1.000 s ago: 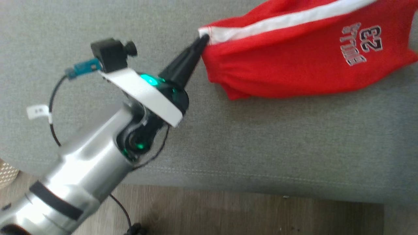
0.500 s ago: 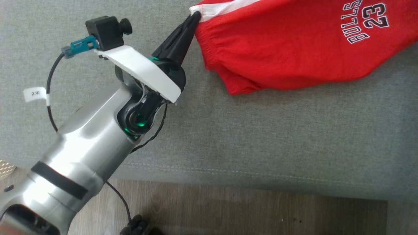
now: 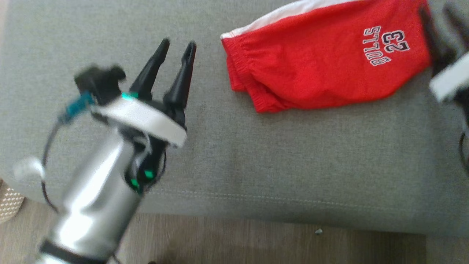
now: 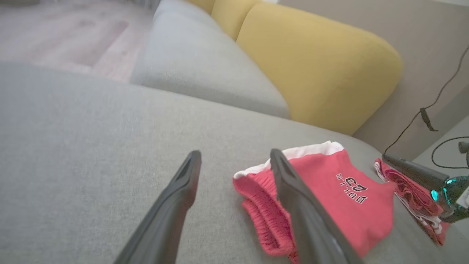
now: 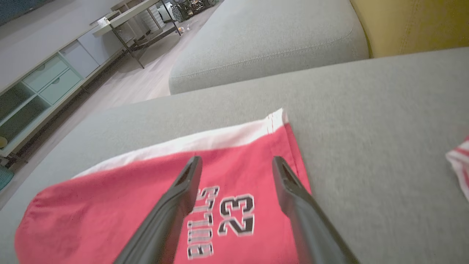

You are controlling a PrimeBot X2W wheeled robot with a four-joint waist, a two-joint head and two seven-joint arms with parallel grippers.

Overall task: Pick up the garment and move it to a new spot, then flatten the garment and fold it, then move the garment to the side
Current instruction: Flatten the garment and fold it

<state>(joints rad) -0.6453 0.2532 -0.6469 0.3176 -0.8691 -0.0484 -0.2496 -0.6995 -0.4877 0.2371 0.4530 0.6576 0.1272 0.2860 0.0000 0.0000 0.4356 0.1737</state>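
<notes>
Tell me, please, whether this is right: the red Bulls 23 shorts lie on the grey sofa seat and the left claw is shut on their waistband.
Not quite: the head view shows the left claw open and clear of the waistband, beside the red Bulls 23 shorts. They do lie on the grey sofa seat.

The red garment (image 3: 322, 69) marked "BULLS 23" lies on the grey sofa cushion (image 3: 293, 157), toward one o'clock in the frame. The left pincer (image 3: 179, 44), fingers spread and empty, stands clear of the garment on its nine o'clock side. The blurred right pincer (image 3: 436, 16) overlaps its three o'clock edge.
</notes>
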